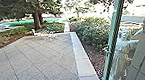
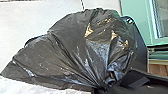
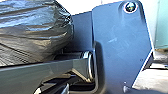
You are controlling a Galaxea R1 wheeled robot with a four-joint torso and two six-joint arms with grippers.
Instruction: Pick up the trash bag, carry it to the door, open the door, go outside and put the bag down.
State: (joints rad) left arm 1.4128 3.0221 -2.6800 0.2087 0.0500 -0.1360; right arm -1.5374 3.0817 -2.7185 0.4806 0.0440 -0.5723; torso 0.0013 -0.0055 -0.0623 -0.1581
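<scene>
1. Left side: my left tool looks closed on the gathered neck of the trash bag; the pleats run tightly into it. Judged from those folds.
2. Bag: black, glossy, bulging away from the pinch. Probably light to moderate, soft, slippery, apt to swing or tear if dragged. Best hold is the bunched neck, not the thin bulging side. As a container, it looks well filled; contents hidden.
3. Ahead, left: paved yard, tree trunk beyond, pale outdoor furniture near the far edge. I judge the carrying well along, the setting down still to do.
4. Centre to right: pale stone border, then shrubs.
5. Right: slanting green frame, likely the door's, with a pale statue just beside it. Risk: bag snagging on that frame.
6. Right tool: cannot tell how far open, or whether it holds anything. The bag bulges near that wrist.
</scene>
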